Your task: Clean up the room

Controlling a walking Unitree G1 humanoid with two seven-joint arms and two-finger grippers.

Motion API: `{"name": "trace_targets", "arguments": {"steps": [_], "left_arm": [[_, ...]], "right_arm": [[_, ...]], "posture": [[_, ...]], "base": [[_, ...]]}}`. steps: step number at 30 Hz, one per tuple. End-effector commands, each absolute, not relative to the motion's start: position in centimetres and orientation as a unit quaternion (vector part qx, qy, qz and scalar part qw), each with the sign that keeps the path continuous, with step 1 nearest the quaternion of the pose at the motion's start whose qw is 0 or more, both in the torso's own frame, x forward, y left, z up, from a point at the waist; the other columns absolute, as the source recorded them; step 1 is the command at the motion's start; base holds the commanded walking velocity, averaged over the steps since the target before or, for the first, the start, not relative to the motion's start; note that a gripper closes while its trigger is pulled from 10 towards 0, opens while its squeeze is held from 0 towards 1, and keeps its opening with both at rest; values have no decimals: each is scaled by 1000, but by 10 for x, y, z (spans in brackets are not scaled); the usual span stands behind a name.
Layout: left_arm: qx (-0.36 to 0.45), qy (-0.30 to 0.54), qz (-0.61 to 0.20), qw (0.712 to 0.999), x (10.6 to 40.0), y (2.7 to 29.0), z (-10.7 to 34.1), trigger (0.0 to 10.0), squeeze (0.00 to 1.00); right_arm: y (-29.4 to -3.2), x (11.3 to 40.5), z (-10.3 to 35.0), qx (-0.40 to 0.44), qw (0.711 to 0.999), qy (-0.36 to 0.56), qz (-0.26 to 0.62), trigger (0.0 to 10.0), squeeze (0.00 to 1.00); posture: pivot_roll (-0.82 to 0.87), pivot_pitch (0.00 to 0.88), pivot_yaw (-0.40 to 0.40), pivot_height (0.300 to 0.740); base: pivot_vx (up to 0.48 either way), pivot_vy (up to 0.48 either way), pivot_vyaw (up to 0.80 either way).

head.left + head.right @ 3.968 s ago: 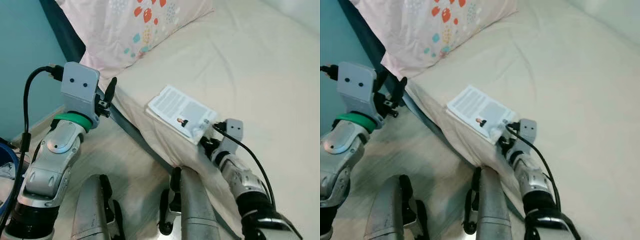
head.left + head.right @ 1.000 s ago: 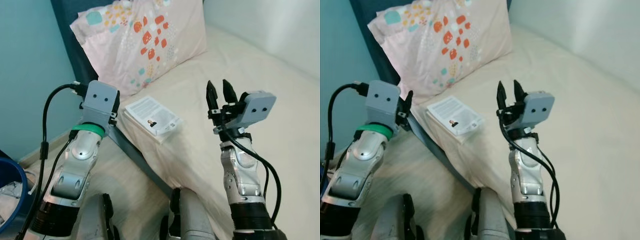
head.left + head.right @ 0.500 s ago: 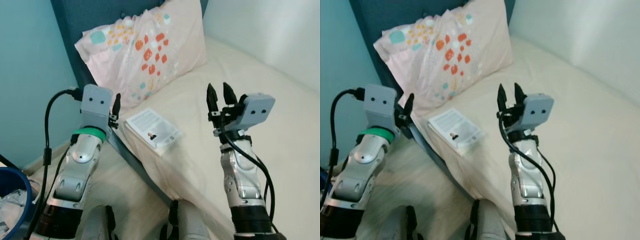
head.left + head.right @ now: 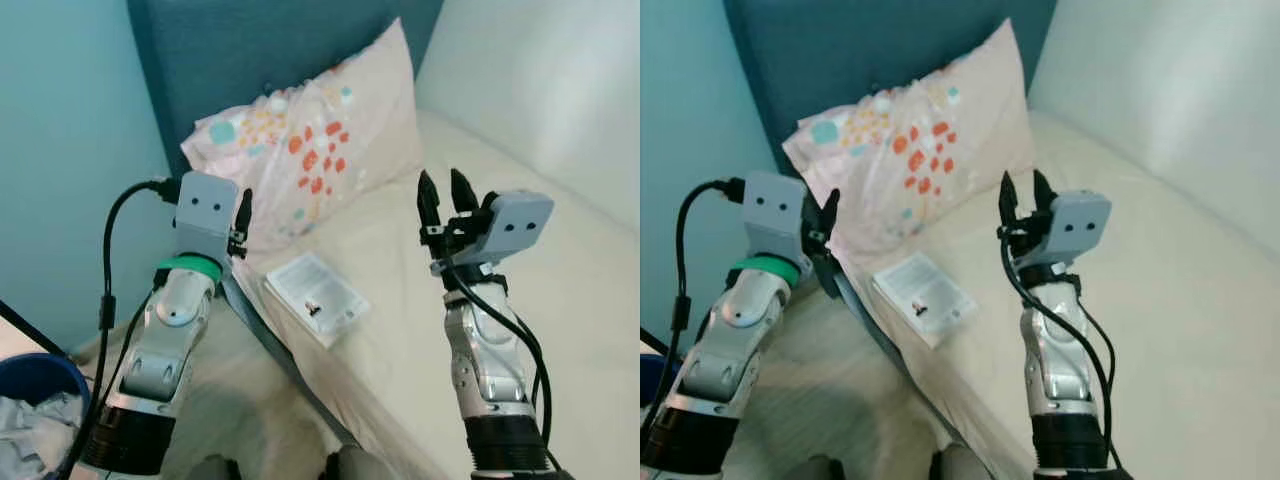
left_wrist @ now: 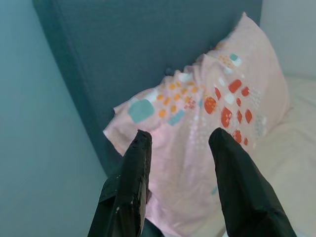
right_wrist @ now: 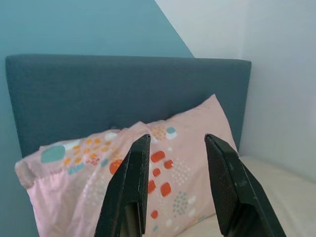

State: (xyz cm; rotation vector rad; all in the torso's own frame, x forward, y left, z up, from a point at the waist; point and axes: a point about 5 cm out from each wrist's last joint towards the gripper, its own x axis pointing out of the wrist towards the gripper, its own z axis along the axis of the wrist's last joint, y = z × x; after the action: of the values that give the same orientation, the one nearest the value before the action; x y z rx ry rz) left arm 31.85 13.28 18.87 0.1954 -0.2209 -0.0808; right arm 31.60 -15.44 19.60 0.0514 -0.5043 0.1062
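Note:
A thin white book with a small picture on its cover lies flat near the edge of the cream bed. My right gripper is raised above the mattress to the right of the book, open, nothing between its fingers. My left gripper is held up at the bed's corner, left of the book and beside the pillow, open and empty too. Both wrist views look toward the pink patterned pillow leaning on the dark blue headboard.
A teal wall stands on the left and a white wall on the right behind the bed. A blue bin holding crumpled pale things sits on the floor at the lower left. The dark bed frame edge runs diagonally below the book.
The head camera has tilted up, bringing headboard and walls into view. Four seconds ago my right gripper was low at the book's corner; it is now raised clear while the book stays on the bed.

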Motion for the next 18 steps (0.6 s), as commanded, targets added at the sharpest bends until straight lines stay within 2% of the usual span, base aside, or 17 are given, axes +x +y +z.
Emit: {"name": "trace_targets", "arguments": {"steps": [1, 5, 7, 18], "left_arm": [[103, -101, -40, 989, 317, 133, 182, 10000, 0], [105, -99, -39, 989, 317, 134, 181, 10000, 0], [106, -96, -41, 989, 316, 133, 179, 10000, 0], [110, -93, -55, 988, 312, 129, 177, 10000, 0]], "right_arm": [[-155, 315, 189, 22, 971, -234, 41, 10000, 0], [-155, 315, 186, 22, 973, -228, 27, 10000, 0], [-153, 315, 181, 24, 974, -222, 30, 10000, 0], [-146, 312, 172, 26, 977, -210, 30, 10000, 0]], "posture": [[-16, 0, -15, 740], [-14, 0, -11, 740], [-15, 0, -7, 740], [-17, 0, 15, 740]], "base": [[0, 0, 0], [0, 0, 0], [-315, 0, 0], [-437, 0, 0]]}}
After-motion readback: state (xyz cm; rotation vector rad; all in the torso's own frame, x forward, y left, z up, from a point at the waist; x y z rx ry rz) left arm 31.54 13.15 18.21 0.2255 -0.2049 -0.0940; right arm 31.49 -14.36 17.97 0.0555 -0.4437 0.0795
